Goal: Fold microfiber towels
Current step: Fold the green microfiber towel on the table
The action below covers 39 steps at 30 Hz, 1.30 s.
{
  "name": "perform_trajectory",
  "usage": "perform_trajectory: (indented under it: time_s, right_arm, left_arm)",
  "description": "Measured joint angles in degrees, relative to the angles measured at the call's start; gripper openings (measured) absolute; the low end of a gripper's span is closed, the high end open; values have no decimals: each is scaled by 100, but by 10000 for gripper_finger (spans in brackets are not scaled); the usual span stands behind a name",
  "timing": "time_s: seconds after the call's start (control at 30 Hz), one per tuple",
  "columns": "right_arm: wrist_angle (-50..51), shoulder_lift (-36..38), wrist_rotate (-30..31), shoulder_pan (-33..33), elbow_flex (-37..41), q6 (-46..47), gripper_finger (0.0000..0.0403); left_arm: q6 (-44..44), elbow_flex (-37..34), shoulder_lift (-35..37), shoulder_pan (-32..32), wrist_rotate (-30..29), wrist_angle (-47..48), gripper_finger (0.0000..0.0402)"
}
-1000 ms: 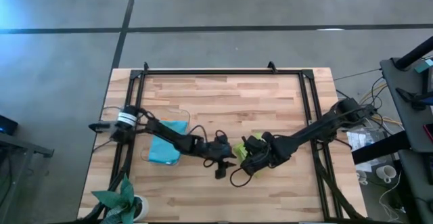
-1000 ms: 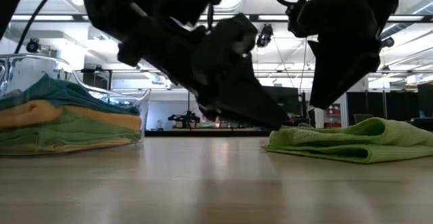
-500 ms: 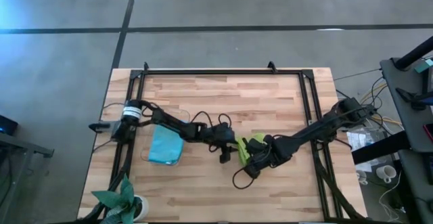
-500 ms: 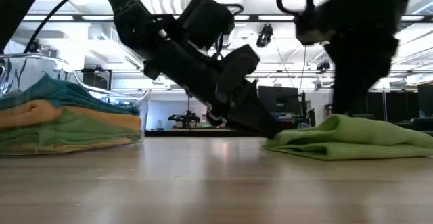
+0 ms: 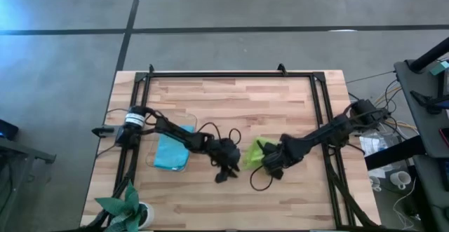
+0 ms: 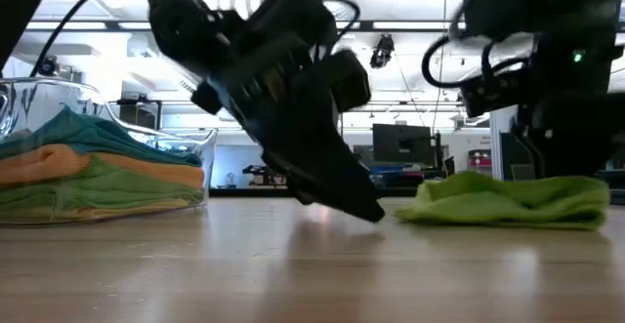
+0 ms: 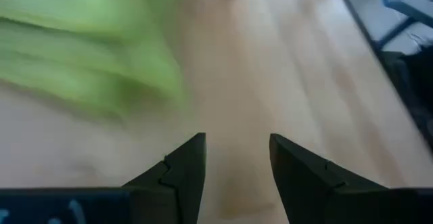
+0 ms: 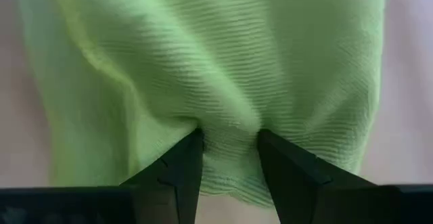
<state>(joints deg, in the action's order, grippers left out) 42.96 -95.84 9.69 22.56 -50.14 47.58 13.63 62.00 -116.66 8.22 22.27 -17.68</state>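
A lime green towel lies bunched on the wooden table, right of the middle; it also shows in the low view. My right gripper points down onto it and is part open on its cloth. My left gripper stands just left of the towel, slanting down to the table. Its fingers are open over bare wood, with the towel off to one side. Other folded towels are stacked in a clear bin at the left. My right gripper has its two fingers apart on a gathered fold of the lime green towel, well in from the edge. The fingers come from above, pointing down. Creases run in toward the gap between them. The towel lies on the table under the fingers.
The clear bin with the stacked towels, light blue on top, stands at the table's left. A potted plant sits at the near left corner. A black frame runs along the far and side edges. Bare wood lies toward the far and near sides.
My right gripper has come down onto the lime green towel and shifted toward the table's right edge. The towel has drawn together into a shorter, higher heap. My left gripper has swung slightly away from the towel's left edge and sunk a little toward the table.
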Motion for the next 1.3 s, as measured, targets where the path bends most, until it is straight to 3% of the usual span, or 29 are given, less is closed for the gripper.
perform_trajectory:
  time_s: [0.27, 0.43, 0.6, 0.73, 0.97, 1.03, 1.13, 1.23, 1.3]
  right_arm:
    - [2167, 529, 1380, -63, -593, -1031, 139]
    - [1562, 1101, 1454, 158, -813, -1465, 139]
    - [605, 1334, 1446, 217, -628, -1294, 137]
    - [252, 1225, 1345, 245, -483, -1103, 137]
    - [-2, 1028, 476, 342, -472, -941, 137]
    - [49, 1036, 316, 395, -455, -787, 136]
    - [328, 1056, -72, 471, -389, -595, 136]
    - [339, 1061, -359, 549, -330, -637, 136]
    - [369, 1061, -369, 578, -314, -790, 136]
  left_arm:
    - [-147, -2, 552, 185, -50, 50, 148]
    - [-501, 18, 602, 23, -1069, -22, 148]
    - [-384, 46, 269, -285, -1523, -400, 148]
    - [-218, 202, -67, -537, -1562, -738, 148]
    - [-329, 949, -848, -878, -1516, -527, 148]
    - [-415, 1116, -934, -896, -1368, -283, 147]
    - [-249, 1152, -958, -872, -538, 62, 147]
    - [391, 1088, -899, -681, 488, 125, 147]
    - [858, 1069, -856, -433, 746, -47, 147]
